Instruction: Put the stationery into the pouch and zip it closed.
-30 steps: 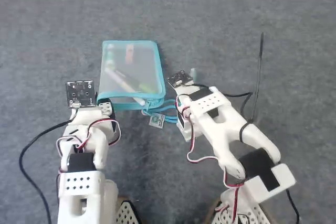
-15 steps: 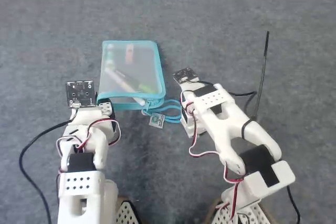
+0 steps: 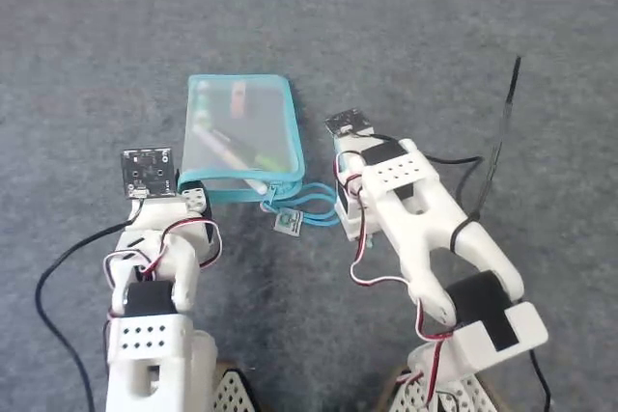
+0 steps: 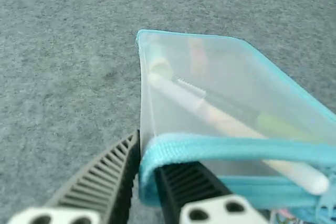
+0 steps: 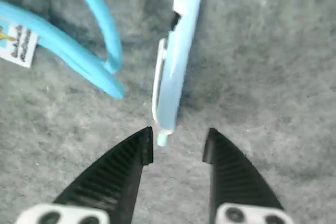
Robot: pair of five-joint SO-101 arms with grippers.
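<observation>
Right arm has lifted a little; left arm and pouch unchanged. Right gripper (image 5: 177, 142) is partly open with nothing in it, low over the grey table (image 3: 87, 65). A light-blue pen (image 5: 176, 51) lies flat there, its near end between the fingertips, not touching as far as I can tell. The pouch's blue strap (image 5: 79, 59) and tag (image 3: 288, 222) lie just beside the pen. Left gripper (image 4: 147, 177) is clamped on the pouch's near left corner, pinching the teal zipper edge. The pouch lies flat left of the table's middle with pens inside. Its mouth looks unzipped, a white marker (image 4: 310, 182) poking out.
</observation>
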